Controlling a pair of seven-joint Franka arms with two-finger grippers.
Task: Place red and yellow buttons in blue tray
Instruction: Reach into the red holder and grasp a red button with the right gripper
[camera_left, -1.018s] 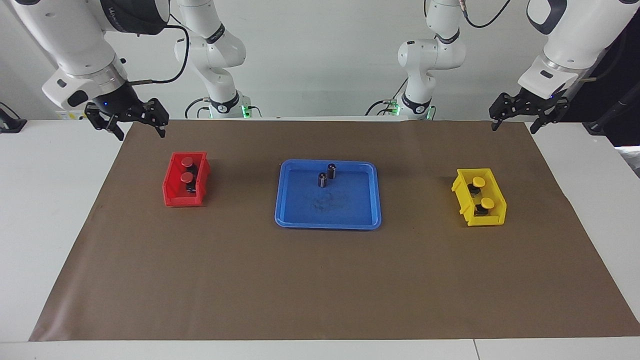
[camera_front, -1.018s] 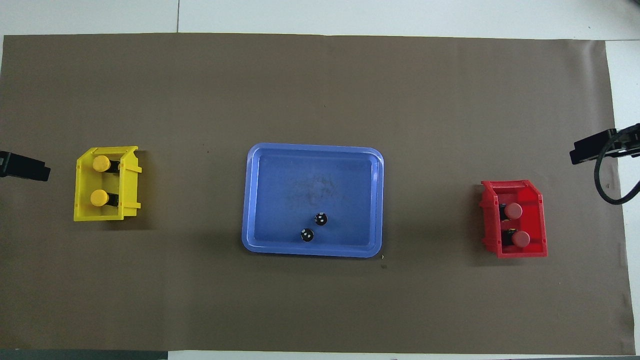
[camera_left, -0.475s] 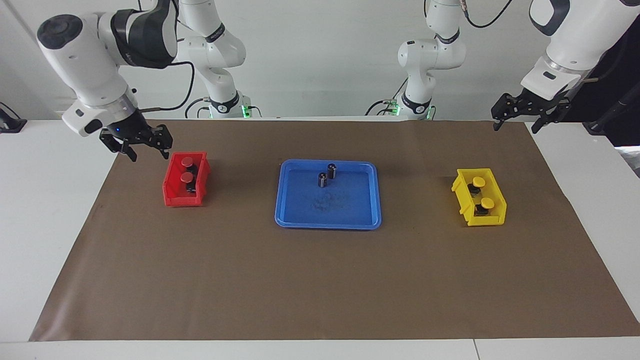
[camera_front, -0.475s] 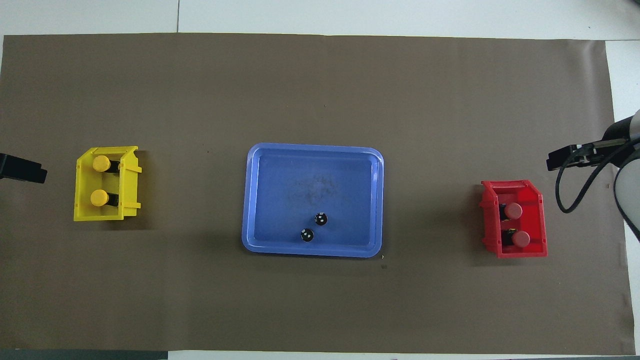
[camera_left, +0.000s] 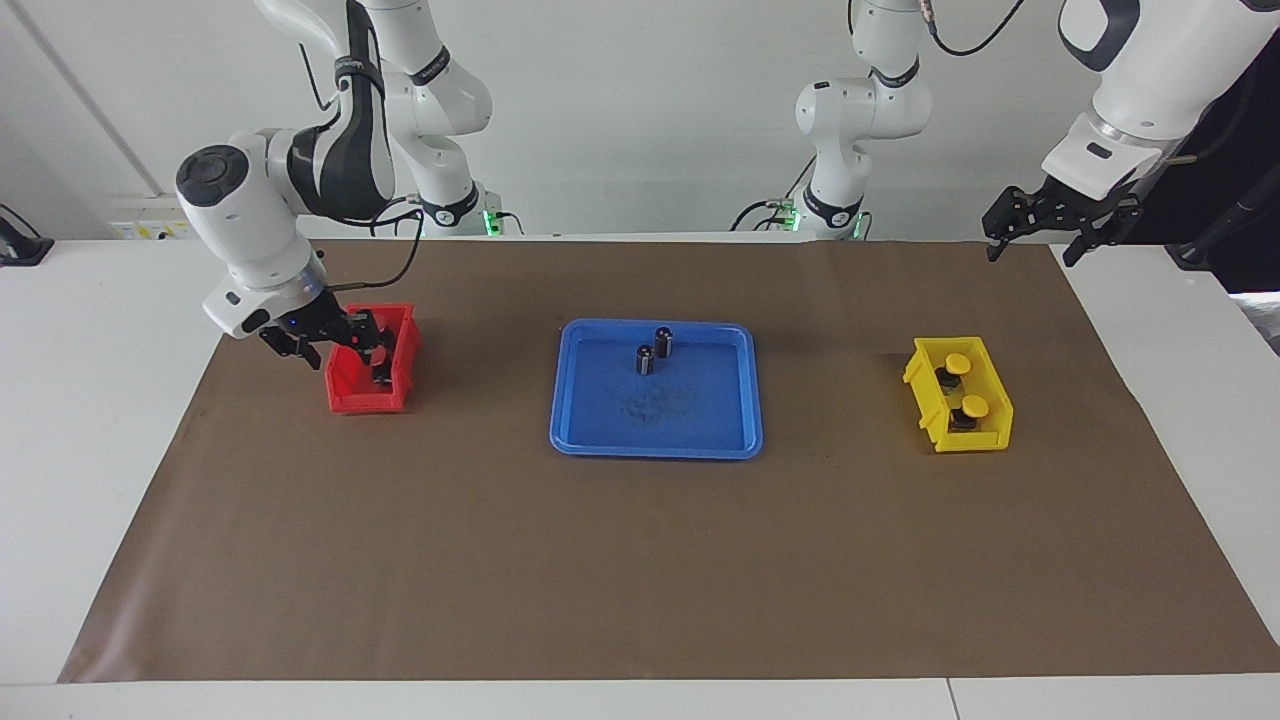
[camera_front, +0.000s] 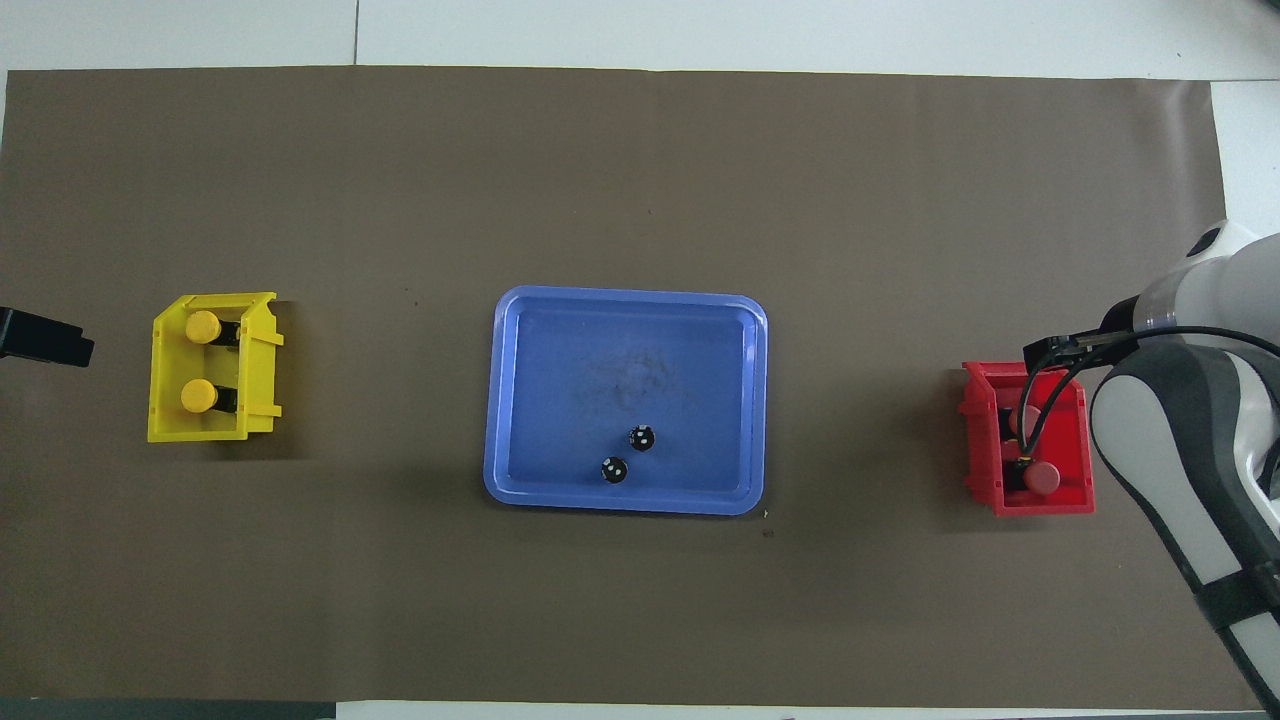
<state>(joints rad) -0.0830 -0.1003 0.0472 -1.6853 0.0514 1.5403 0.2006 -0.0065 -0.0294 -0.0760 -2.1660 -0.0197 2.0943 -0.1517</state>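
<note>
Your right gripper (camera_left: 335, 345) is dropping into the red bin (camera_left: 345, 390) at frame left, jaws spread; left gripper (camera_left: 1035, 232) is waiting, jaws apart too.

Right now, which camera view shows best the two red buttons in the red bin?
The overhead view. One red button shows whole in the red bin, the other is crossed by a cable. In the facing view the right gripper is at the bin and covers most of them.

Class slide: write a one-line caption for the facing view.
Right end effector reaches into the red bin; left end effector waits above the mat; blue tray holds no buttons yet.
</note>
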